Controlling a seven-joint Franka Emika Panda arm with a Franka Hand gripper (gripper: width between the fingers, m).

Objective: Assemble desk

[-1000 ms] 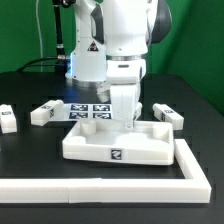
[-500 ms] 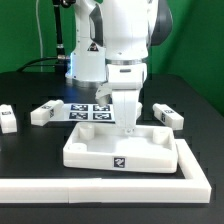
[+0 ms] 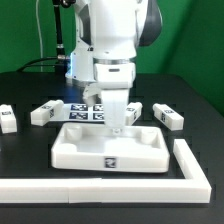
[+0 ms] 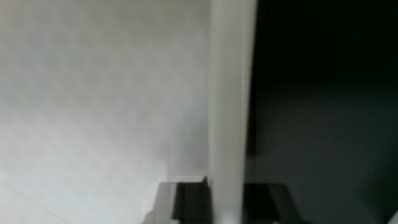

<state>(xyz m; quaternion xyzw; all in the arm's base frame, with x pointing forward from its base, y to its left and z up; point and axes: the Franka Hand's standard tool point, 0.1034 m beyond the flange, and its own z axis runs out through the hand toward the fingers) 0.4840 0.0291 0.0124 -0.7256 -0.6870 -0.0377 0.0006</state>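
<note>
The desk's white tray-like top (image 3: 82,150) lies on the black table, rim up, with a tag on its front wall. My gripper (image 3: 116,128) reaches straight down onto the top's far rim and is shut on that thin wall. In the wrist view the rim runs as a pale strip between my two dark fingers (image 4: 183,206), with the top's white floor (image 4: 107,100) on one side of my gripper (image 4: 224,205) and black table on the other. Four block legs with tags lie loose: one (image 3: 7,118) at the exterior view's left, one (image 3: 45,112) nearer the middle, one at the marker board's right end, one (image 3: 167,115) at the right.
The marker board (image 3: 90,112) lies flat behind the desk top, under the arm. A long white L-shaped border bar (image 3: 100,186) runs along the front and up the exterior view's right side (image 3: 192,160), close to the top's right corner.
My gripper, still shut on the far rim, has shifted toward the exterior view's left and the desk top has slid with it, opening a gap from the border bar's right arm.
</note>
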